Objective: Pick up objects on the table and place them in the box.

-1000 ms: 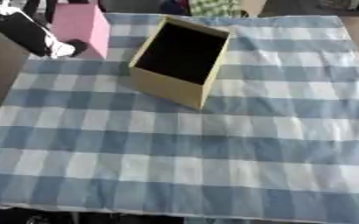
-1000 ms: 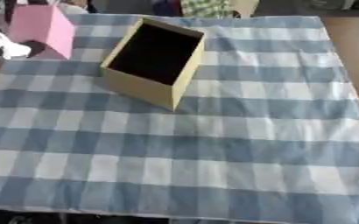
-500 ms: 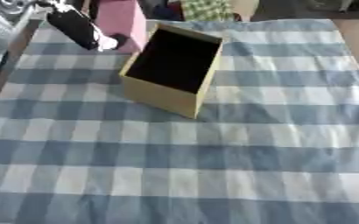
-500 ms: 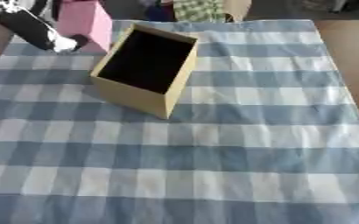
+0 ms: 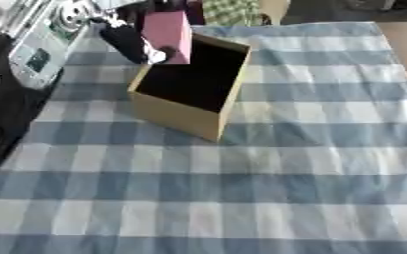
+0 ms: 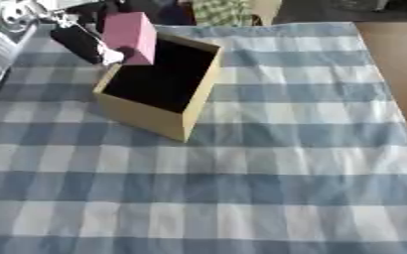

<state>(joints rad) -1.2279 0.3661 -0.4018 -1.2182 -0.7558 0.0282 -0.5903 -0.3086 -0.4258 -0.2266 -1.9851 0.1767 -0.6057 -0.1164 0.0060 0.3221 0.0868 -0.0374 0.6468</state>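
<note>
- Because the pink block (image 5: 168, 35) must drop into the box (image 5: 189, 87), the left robot hand (image 5: 129, 42) clasps it upright over the box's far-left rim.
- Checked worktop (image 5: 285, 163) nearer than the box carries nothing else.

Pink block (image 6: 130, 37) in left robot hand (image 6: 84, 43) over box (image 6: 159, 84)
</note>
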